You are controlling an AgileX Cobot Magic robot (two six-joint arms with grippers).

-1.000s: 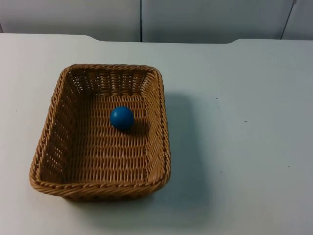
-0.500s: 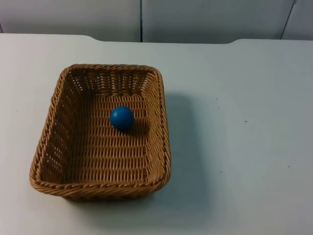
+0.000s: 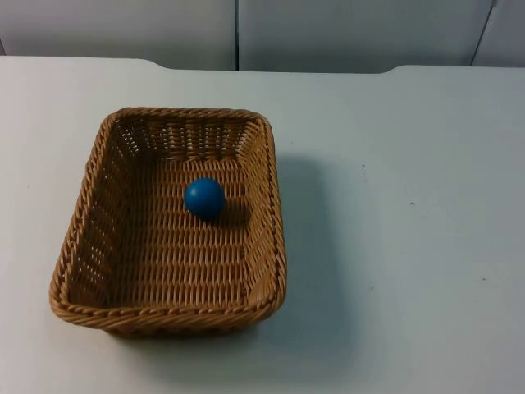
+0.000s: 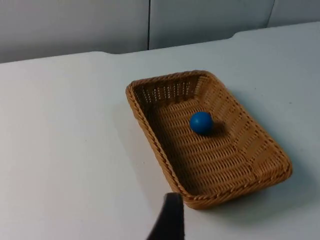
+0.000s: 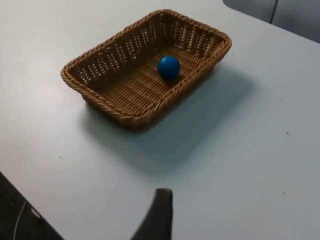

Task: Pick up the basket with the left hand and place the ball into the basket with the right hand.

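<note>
- The wicker basket (image 3: 168,222) stands flat on the white counter (image 3: 410,246), toward the left arm's side in the top view, with its long sides running away from the camera.
- The blue ball (image 3: 204,198) lies inside the basket, on the woven floor, a little nearer the far wall than the near one (it touches the floor only, clear of all four walls).
- From the left wrist view, the basket (image 4: 210,137) sits on the counter (image 4: 65,140) with the ball (image 4: 201,122) resting in its farther half.
- From the right wrist view, the basket (image 5: 145,65) appears at an angle on the counter (image 5: 240,150), and the ball (image 5: 168,67) lies near the side wall that faces the open counter.
- The left pincer (image 4: 169,220) hangs above the counter, back from the basket's near corner and not touching it; one dark fingertip is in view, so I cannot tell whether it is open or closed.
- The right pincer (image 5: 157,215) hangs above bare counter, well apart from the basket; here too a single dark fingertip is visible, and its state cannot be told.
- A grey partition wall (image 3: 238,33) rises behind the far edge of the counter.
</note>
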